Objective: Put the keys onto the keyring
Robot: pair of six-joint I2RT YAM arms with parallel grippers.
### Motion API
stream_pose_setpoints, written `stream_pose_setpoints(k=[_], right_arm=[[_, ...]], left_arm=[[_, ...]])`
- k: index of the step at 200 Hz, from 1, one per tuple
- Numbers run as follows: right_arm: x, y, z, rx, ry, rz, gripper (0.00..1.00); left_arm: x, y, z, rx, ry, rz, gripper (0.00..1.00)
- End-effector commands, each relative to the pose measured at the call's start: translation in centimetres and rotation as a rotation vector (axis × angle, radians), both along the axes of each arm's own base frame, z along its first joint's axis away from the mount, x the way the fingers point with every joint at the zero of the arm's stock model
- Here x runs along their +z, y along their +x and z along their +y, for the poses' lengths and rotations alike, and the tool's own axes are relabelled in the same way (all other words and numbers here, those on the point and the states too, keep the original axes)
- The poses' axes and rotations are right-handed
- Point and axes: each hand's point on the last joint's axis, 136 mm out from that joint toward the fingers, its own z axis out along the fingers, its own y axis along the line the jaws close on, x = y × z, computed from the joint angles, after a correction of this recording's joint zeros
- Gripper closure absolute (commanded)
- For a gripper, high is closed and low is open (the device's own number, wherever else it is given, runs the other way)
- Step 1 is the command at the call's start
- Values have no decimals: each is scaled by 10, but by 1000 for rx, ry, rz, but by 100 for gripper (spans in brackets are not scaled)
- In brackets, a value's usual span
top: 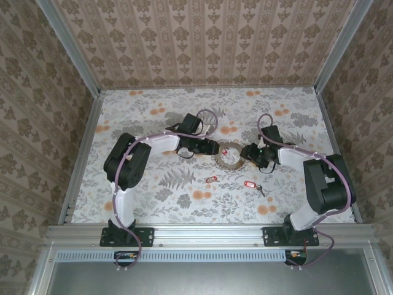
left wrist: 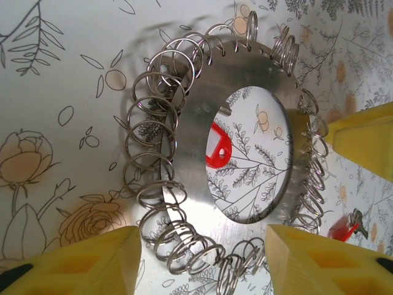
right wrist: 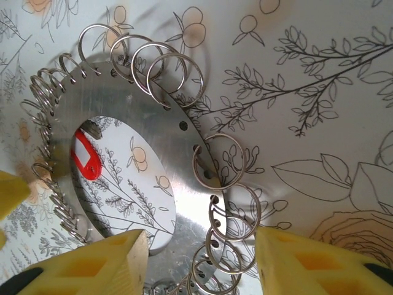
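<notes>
Jaws of left gripper point(left wrist: 202, 261) and right gripper point(right wrist: 201, 261) straddle opposite edges of the flat silvery loop-fringed metal keyring point(top: 226, 159), parted, though whether either pinches it cannot be told.

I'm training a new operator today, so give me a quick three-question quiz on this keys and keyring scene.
1. Multiple choice: the red-tagged key nearest the keyring lies A) in its central hole, B) stacked on its rim, C) far off in a corner.
2. True or false: every key is already inside the keyring.
3. Fill in: the keyring's rim is fringed all round with small metal split ____.
Key: 1 A. 2 False: one loose key and another lie outside it on the table. 3 rings.
</notes>
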Motion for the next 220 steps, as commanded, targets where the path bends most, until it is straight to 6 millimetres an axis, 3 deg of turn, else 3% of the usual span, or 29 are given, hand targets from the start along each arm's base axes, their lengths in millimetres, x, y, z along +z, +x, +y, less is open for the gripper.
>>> stream_pose_setpoints(k=[1,46,108,220], right_arm=[[-6,1,3,2,36,9,51],[-18,-1,-2,-28,49,35,51],[-25,5,10,-26,183,-3,57],[-29,12,14,32,232,-59,57]], left_arm=[[0,-1,-8,-27,-8,16,46],[-10,0,-10,-35,4,32,48],[-29,-3,-8,-35,28,68,53],[-42,-5,-5,-27,48,88,56]])
